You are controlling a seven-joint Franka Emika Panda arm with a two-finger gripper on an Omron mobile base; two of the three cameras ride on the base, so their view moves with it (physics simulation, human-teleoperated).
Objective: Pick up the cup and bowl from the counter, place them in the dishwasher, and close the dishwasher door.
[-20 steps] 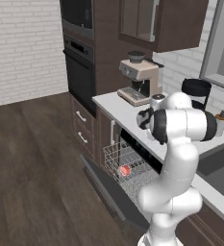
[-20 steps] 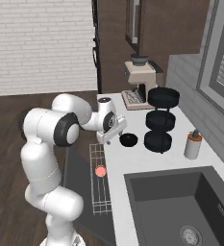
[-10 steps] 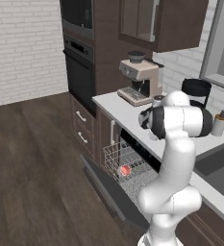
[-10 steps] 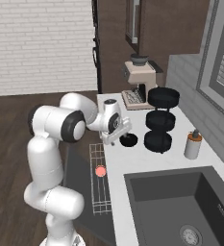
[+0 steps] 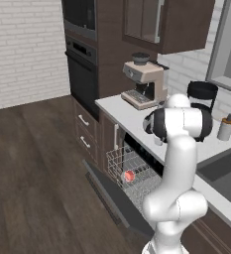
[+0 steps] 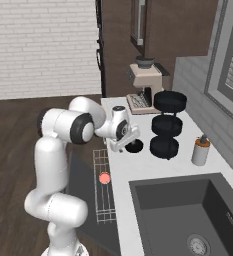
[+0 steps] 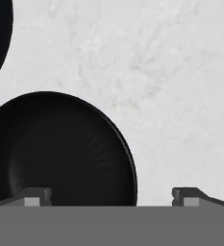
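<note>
I had the gripper [image 6: 122, 145] spread wide and empty, and over the last second it had dropped closer to the bowl [image 7: 60, 149], which sat on the counter [image 6: 119, 170] just left of the tiered stand [image 6: 168, 125]. In the hand view the bowl's near rim lay between the fingertips [image 7: 34, 196]. The cup [image 6: 104, 178] lay in the dishwasher [image 5: 137, 178] rack, below the bowl's counter edge, so I judged only the bowl and the door [image 5: 112, 196] remained.

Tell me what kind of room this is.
A home-style kitchen, rendered: a pale counter with an inset sink, a coffee machine by a black wall oven, and an open dishwasher under the counter.
</note>
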